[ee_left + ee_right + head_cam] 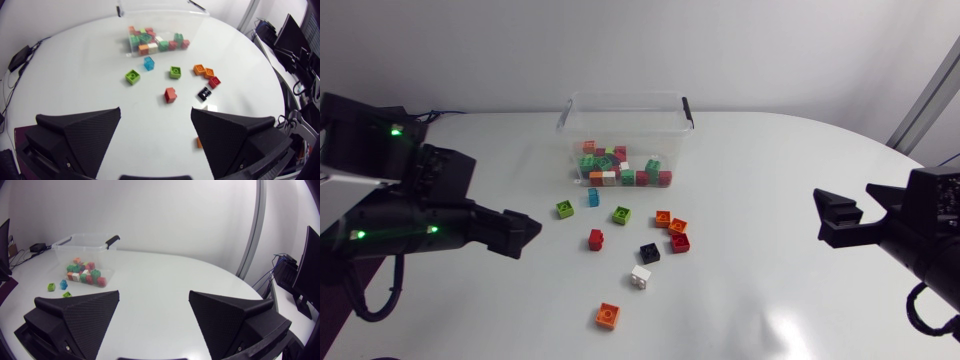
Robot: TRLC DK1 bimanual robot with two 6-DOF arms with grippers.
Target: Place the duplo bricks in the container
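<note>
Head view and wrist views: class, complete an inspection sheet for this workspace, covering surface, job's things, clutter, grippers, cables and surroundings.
Surface: glossy white table.
Job's things: clear plastic container with a black handle holds a heap of mixed-colour bricks; ten loose in front: lime-green brick, blue brick, green brick, red brick, orange brick, second orange brick, second red brick, black brick, white brick, third orange brick.
Clutter: nothing seen.
Grippers: matte black left gripper open, empty; matte black right gripper open, empty; both apart from the bricks.
Cables: small black box with cables at the table's far left edge.
Surroundings: computer monitors and equipment beside the table.
</note>
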